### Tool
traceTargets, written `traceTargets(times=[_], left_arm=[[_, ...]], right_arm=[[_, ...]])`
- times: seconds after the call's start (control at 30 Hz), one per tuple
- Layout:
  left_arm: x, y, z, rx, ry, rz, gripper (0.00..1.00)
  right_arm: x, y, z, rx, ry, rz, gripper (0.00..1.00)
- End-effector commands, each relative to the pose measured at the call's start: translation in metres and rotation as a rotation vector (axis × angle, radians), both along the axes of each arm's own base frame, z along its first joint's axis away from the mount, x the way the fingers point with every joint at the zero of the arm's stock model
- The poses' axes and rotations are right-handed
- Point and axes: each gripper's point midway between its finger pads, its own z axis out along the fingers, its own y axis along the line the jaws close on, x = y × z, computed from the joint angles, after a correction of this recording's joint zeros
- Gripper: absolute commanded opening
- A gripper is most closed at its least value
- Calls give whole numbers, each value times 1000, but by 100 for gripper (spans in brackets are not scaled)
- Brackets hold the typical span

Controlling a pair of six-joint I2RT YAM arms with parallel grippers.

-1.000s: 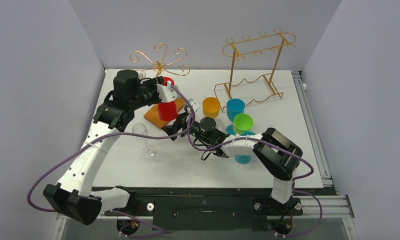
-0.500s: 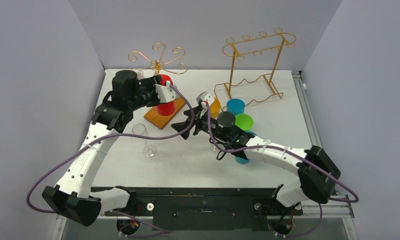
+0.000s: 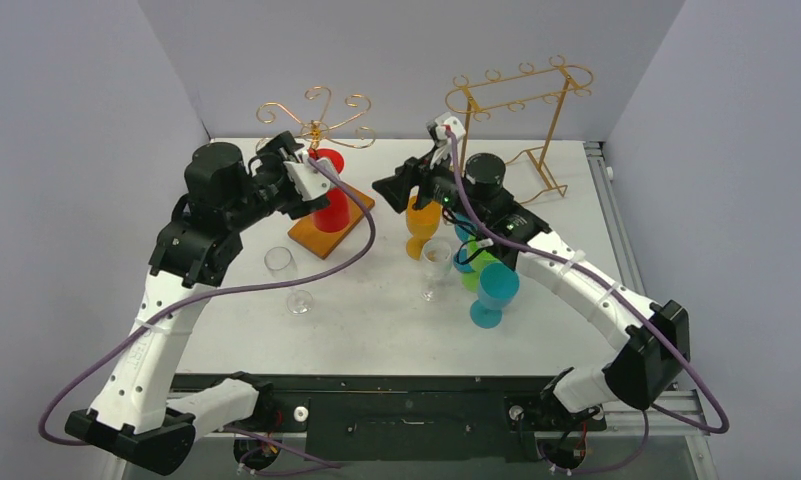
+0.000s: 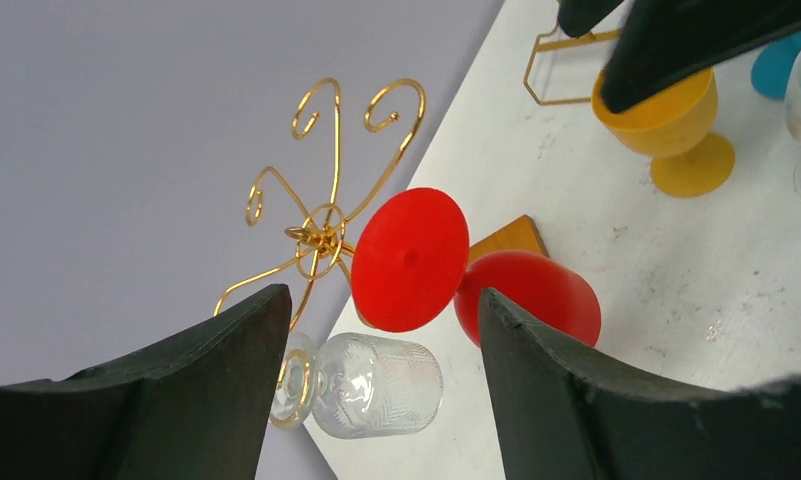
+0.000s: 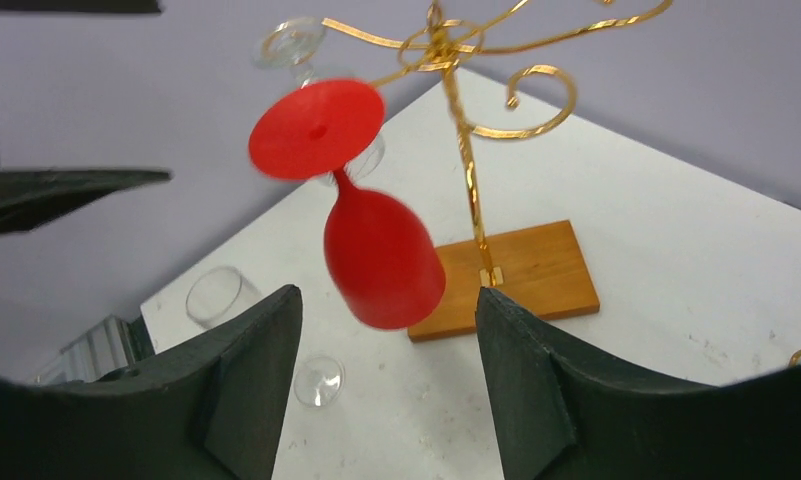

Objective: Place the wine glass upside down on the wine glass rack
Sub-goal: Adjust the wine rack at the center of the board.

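Red wine glass (image 5: 381, 255) is upside down on the rack (image 5: 466, 170): foot up at the curled arms, bowl down over the base, axis tilted. Left pincer (image 4: 381, 300) is just beside the foot, jaws wide, empty. Right pincer (image 3: 384, 186) is apart from the rack, open, empty.

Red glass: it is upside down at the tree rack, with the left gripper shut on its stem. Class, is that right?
Not quite. The red glass is upside down at the tree rack, but the left gripper is open, not gripping it; the left wrist view shows this.
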Motion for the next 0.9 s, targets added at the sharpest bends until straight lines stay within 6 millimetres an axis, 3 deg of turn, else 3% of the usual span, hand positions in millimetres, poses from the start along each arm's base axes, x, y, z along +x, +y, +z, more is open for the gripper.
traceTargets(times=[0.0, 0.13, 0.23, 0.37, 0.6, 0.87], left_arm=[[-16, 0, 48, -156, -34, 15, 66], [-13, -2, 69, -293, 6, 56, 68], [-1, 4, 85, -404, 31, 142, 69], [14, 17, 89, -467, 52, 249, 69], [42, 38, 75, -488, 100, 382, 66], [88, 39, 59, -534, 242, 436, 62]], right_arm=[[39, -7, 30, 74, 65, -68, 58], [70, 3, 49, 129, 82, -83, 57], [90, 16, 50, 164, 119, -77, 56], [107, 30, 44, 187, 159, -64, 55], [115, 37, 35, 191, 179, -56, 48], [110, 34, 25, 202, 191, -70, 27]])
